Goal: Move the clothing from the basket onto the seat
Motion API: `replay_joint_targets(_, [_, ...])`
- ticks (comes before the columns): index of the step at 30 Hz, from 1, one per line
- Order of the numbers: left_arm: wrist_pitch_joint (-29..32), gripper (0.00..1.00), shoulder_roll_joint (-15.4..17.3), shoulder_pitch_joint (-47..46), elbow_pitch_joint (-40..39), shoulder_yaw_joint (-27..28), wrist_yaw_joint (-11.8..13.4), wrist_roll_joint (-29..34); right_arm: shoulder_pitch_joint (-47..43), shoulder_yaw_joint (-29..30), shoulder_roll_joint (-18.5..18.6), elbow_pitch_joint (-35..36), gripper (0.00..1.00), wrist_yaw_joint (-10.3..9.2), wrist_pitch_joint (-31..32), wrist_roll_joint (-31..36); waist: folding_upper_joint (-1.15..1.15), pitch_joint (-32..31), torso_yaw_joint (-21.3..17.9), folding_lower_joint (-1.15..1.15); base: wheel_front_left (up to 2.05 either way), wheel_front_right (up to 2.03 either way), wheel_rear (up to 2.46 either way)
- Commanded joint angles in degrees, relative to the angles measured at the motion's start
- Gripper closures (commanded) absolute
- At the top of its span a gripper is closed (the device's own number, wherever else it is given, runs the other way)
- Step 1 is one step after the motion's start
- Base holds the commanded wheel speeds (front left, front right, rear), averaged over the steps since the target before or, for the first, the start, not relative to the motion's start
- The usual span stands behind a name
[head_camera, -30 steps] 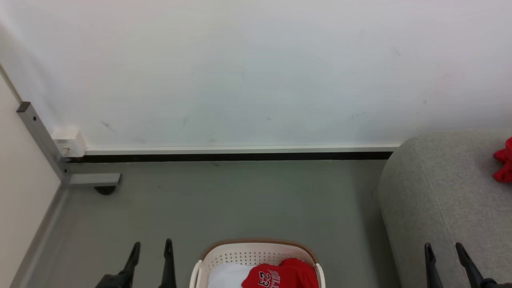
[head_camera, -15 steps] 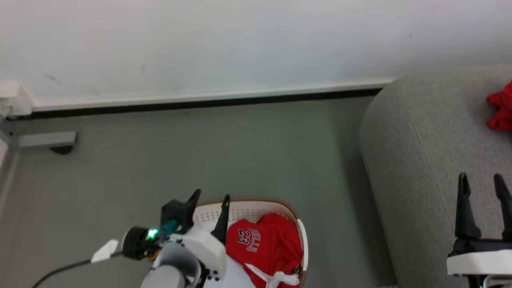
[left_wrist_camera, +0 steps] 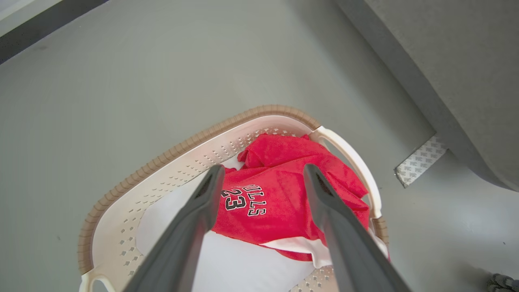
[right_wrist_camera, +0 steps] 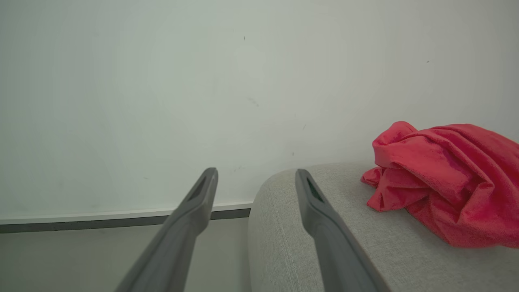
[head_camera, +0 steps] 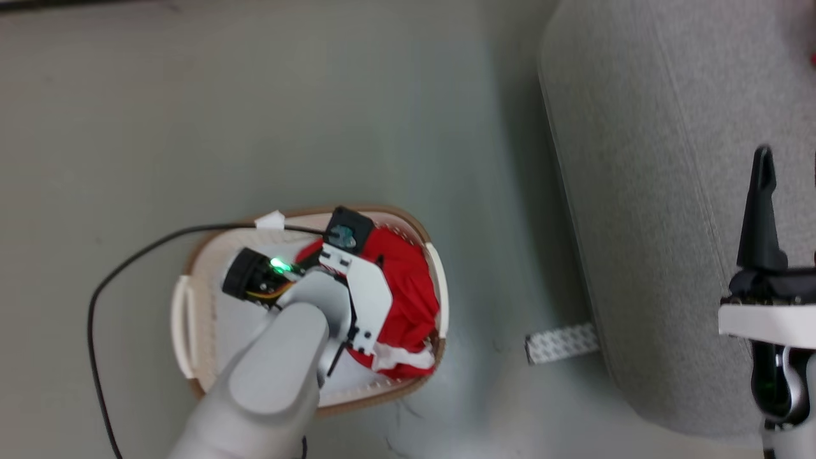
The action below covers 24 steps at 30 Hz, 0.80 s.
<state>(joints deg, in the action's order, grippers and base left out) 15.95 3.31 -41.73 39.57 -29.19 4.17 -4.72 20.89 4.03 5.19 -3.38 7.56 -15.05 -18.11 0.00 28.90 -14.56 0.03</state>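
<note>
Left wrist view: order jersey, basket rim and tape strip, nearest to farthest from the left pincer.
1. Jersey, directly beneath the left pincer.
2. Basket rim, ringing the jersey.
3. Tape strip, on the floor off to the right.

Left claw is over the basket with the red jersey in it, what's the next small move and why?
Probably lower the left claw straight down until it straddles the red jersey, ready to close. Its jaws stand open above the fabric, gripping nothing, and the jersey lies on top of the white cloth in the basket, free to pinch.
</note>
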Motion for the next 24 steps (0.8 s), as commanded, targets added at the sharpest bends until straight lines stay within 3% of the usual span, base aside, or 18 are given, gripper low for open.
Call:
replay_joint_targets(1, [0.46,0.00,0.33,-2.44,2.52,0.02,0.56,0.58,2.54,-0.77,0.53,1.04,0.00,-0.14,-0.16,-1.02,0.00,8.17,-5.01,-0.03,0.00,0.00,0.00])
replay_joint_targets(13, [-1.84,0.00,1.60,-11.66,13.65,1.89,2.87,-0.26,7.65,-2.13,3.28,7.18,0.00,-0.14,-0.16,-4.09,0.00,19.19,-8.23,-0.03,0.00,0.00,0.00])
replay_joint_targets(24, [-3.21,0.00,2.31,-15.65,20.80,0.73,2.98,0.27,8.26,-4.39,4.56,8.96,0.00,-0.14,-0.16,-5.39,0.00,23.66,-10.48,-0.03,0.00,0.00,0.00])
